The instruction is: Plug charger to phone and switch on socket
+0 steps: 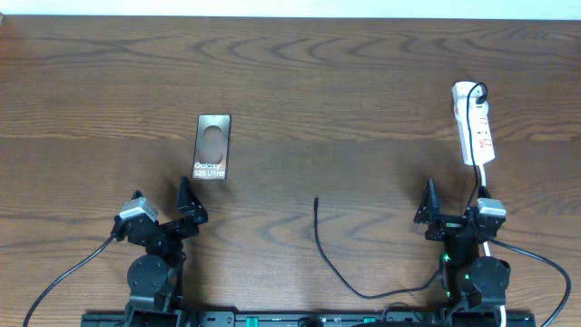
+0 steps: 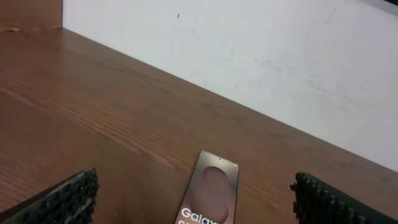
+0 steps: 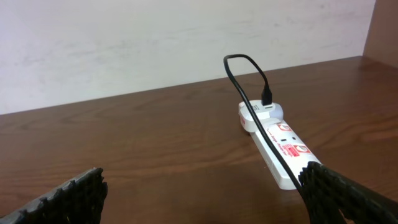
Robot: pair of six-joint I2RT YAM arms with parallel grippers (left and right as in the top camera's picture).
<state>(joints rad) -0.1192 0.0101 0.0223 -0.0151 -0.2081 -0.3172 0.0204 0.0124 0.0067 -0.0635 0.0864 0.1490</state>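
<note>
scene: a brown wooden worktop (image 1: 290, 73) seen from above, with two robot arms at its near edge.
left gripper (image 1: 162, 193): wide open, holding nothing, hovering high just behind the phone.
right gripper (image 1: 452, 191): wide open, holding nothing, just short of the near end of the socket.
phone (image 1: 211, 146): a dark-brown slab lying flat on the left half of the worktop, with white "galaxy s25 ultra" lettering at its near end; nothing is attached to it, and its port cannot be made out.
charger (image 1: 338, 272): a thin black cable curving along the worktop from near the right arm's base towards the middle.
plug tip (image 1: 316, 201): the charger's free end, lying bare on the wood between the two arms, well apart from the phone.
socket (image 1: 475, 127): a narrow white power strip on the right side, with red marks along it; a black plug (image 3: 267, 98) sits in its far end.
step in hand: judged to be the very start, since the charger lies untouched, the phone is unplugged, and no gripper is near a switch.
next move: likely a fine pinch on the cable just behind the plug tip, then carrying it to the phone, which may need steadying.
count: one phone, one charger, one socket, two grippers.
</note>
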